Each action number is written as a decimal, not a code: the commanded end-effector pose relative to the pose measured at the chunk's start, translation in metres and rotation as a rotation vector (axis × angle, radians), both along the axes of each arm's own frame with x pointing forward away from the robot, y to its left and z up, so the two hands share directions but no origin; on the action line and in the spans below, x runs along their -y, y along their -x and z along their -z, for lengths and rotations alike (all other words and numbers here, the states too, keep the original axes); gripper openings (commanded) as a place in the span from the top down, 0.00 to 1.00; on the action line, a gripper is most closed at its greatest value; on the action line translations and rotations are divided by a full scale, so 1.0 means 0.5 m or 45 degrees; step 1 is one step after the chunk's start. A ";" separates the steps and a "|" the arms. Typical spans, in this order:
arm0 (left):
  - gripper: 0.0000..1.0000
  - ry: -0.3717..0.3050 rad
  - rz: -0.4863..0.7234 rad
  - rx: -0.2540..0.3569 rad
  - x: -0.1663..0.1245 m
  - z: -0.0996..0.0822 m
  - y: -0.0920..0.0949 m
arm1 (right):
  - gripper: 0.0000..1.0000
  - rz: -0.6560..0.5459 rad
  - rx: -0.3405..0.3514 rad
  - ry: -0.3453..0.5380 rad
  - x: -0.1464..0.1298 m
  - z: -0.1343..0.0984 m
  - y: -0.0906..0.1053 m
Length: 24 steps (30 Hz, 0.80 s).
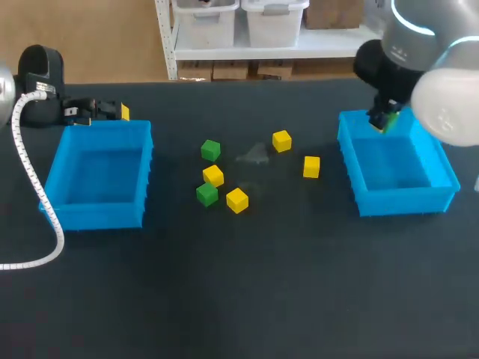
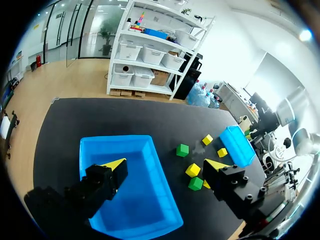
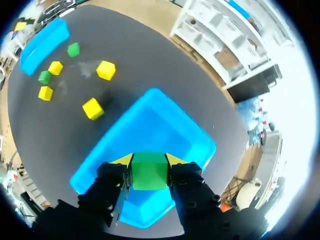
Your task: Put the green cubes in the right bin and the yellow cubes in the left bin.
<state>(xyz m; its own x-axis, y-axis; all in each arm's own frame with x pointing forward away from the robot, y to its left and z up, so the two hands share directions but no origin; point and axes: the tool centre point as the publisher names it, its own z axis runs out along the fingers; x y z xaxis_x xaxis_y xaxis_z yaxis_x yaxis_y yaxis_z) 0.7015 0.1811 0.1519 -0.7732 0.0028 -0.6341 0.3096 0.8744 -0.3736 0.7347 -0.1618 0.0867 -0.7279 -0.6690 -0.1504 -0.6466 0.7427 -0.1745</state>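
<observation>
No readable text, labels, numbers or signs anywhere on the cubes, bins or table.

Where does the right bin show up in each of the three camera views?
Head view: the right bin sits at the table's right side, with the right gripper above its far rim.
Left wrist view: the right bin lies across the table, beyond the loose cubes.
Right wrist view: the right bin is directly under the right gripper, which holds a green cube.
Shared landmark: the yellow cube nearest that bin.
</observation>
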 end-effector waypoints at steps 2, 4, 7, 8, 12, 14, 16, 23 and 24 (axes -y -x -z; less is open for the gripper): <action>0.00 0.008 0.005 0.005 -0.003 0.002 0.000 | 1.00 0.034 0.004 -0.014 0.033 0.022 0.011; 0.00 0.008 0.005 0.005 -0.003 0.002 0.000 | 0.85 0.053 0.003 -0.014 0.039 0.026 0.012; 0.00 0.008 0.005 0.005 -0.003 0.002 0.000 | 0.00 0.068 -0.001 -0.024 0.044 0.028 0.014; 0.00 0.008 0.005 0.005 -0.003 0.002 0.000 | 0.00 0.069 -0.001 -0.025 0.045 0.028 0.014; 0.00 0.008 0.005 0.005 -0.003 0.002 0.000 | 0.00 0.056 0.002 -0.025 0.042 0.015 0.010; 0.00 0.008 0.005 0.005 -0.003 0.002 0.000 | 0.00 0.029 0.011 -0.019 0.035 0.004 0.004; 0.00 0.008 0.005 0.005 -0.003 0.002 0.000 | 0.00 -0.013 0.015 -0.010 0.023 -0.009 -0.002; 0.00 0.008 0.005 0.005 -0.003 0.002 0.000 | 0.00 -0.189 -0.010 0.051 -0.047 -0.048 -0.027; 0.00 0.008 0.005 0.005 -0.003 0.002 0.000 | 0.00 -0.213 -0.014 0.056 -0.058 -0.053 -0.031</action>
